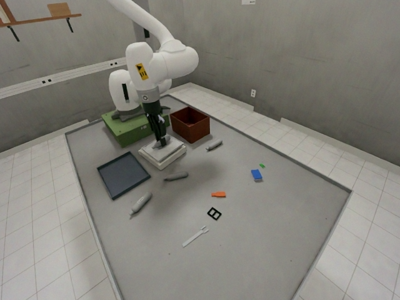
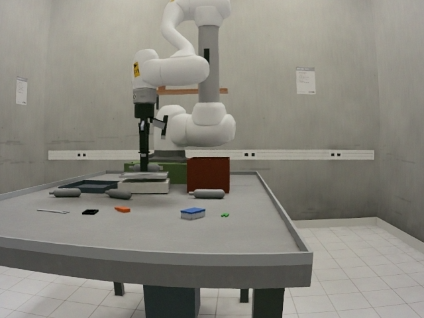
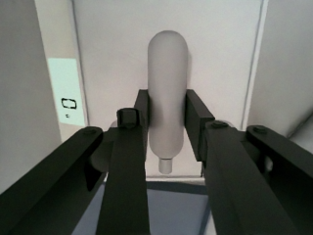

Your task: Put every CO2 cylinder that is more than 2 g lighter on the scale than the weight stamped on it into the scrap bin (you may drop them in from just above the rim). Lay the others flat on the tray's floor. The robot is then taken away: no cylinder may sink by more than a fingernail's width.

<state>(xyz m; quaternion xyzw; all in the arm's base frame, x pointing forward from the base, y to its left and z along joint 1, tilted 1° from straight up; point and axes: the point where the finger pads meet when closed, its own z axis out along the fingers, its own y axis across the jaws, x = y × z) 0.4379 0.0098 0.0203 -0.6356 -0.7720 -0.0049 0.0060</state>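
Note:
My gripper (image 1: 162,140) (image 2: 144,165) (image 3: 165,105) is down at the white scale (image 1: 167,158) (image 2: 144,186) (image 3: 220,49) and shut on a grey CO2 cylinder (image 1: 157,144) (image 2: 154,167) (image 3: 167,73) that is held just above the platform. The scale's display (image 3: 67,98) is lit, but I cannot read it. Three more cylinders lie on the table: one (image 1: 214,144) (image 2: 207,193) by the red scrap bin (image 1: 190,129) (image 2: 207,174), one (image 1: 175,176) (image 2: 118,194) in front of the scale, one (image 1: 140,202) (image 2: 65,192) below the dark tray (image 1: 122,174) (image 2: 85,186).
The arm's green base (image 1: 129,130) stands behind the scale. Small items lie on the table: an orange block (image 1: 218,194), a blue block (image 1: 256,174), a green piece (image 1: 262,165), a black frame (image 1: 214,213), a white fork (image 1: 195,236). The table has a raised rim.

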